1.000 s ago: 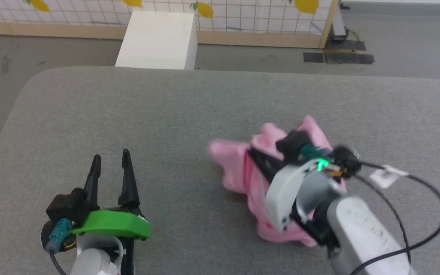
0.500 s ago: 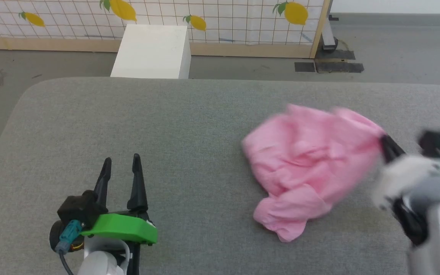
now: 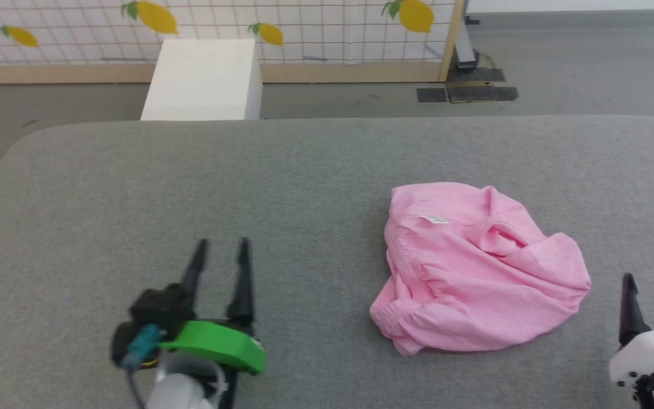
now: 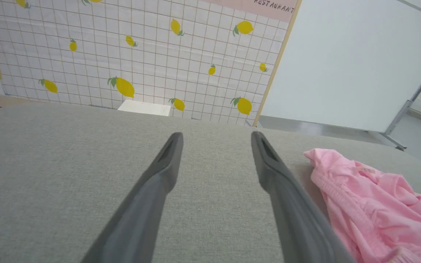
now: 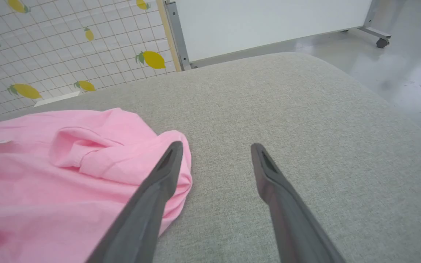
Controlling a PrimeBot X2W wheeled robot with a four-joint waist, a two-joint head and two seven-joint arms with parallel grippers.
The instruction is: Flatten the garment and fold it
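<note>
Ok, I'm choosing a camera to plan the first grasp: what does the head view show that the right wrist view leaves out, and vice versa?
Head view: the open left gripper, a white box beyond the table, and the whole crumpled outline of the garment. Right wrist view: a white board's face, a caster wheel, the table's rounded right corner. Both: the pink garment, its white label, the open right gripper beside it, the lemon-print screen.

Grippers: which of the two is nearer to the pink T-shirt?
The right gripper, close beside the T-shirt. The left gripper is farther off, with a stretch of bare grey surface between.
</note>
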